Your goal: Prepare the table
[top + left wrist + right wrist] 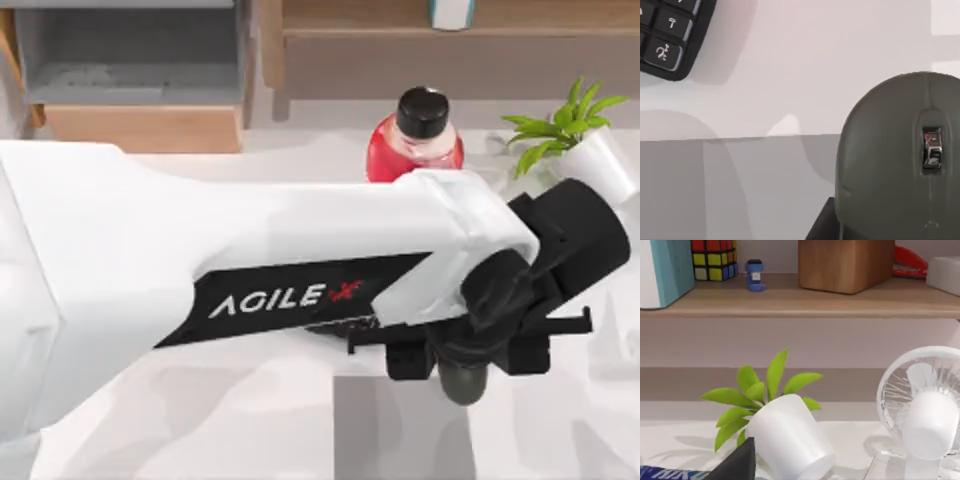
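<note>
One arm, the left, reached from the left across the white table (250, 420), its gripper (465, 355) pinching a grey-green mouse (900, 160) just above the grey mat (740, 190). Keyboard (670, 35) lay near, bottle (415, 140) and plant (580, 140) farther right. Best lowered level onto the mat before letting go.

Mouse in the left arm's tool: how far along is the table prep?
Roughly midway, I'd guess. Done: the keyboard lies on the table. In hand: the left tool grips the mouse over the edge of the grey mat. Left: setting the mouse down on the mat, probably. The right arm faces the potted plant.
</note>
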Controlling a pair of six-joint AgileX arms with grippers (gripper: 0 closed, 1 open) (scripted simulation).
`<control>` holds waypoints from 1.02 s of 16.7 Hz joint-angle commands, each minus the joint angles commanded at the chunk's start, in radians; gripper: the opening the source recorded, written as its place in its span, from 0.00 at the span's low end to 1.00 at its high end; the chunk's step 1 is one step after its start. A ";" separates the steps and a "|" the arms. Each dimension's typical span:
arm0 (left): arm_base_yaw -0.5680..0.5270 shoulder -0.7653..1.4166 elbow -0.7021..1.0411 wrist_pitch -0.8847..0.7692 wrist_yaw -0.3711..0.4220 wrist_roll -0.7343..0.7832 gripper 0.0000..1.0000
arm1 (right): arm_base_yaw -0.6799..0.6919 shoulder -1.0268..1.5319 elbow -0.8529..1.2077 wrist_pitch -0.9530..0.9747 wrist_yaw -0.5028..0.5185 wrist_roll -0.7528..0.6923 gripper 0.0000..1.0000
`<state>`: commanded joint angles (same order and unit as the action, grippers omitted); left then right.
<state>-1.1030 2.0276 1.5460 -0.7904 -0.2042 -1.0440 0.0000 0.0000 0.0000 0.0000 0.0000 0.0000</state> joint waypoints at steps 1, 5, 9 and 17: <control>0.000 -0.004 0.011 0.019 -0.013 -0.002 0.00 | 0.000 0.000 0.000 0.000 0.000 0.000 1.00; 0.008 -0.022 0.032 0.065 -0.033 -0.010 0.00 | 0.000 0.000 0.000 0.000 0.000 0.000 1.00; 0.012 -0.025 0.024 0.051 -0.003 -0.017 0.00 | 0.000 0.000 0.000 0.000 0.000 0.000 1.00; 0.007 0.008 -0.068 -0.077 0.099 -0.010 0.00 | 0.000 0.000 0.000 0.000 0.000 0.000 1.00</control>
<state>-1.0959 2.0358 1.4782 -0.8676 -0.1048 -1.0540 0.0000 0.0000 0.0000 0.0000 0.0000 0.0000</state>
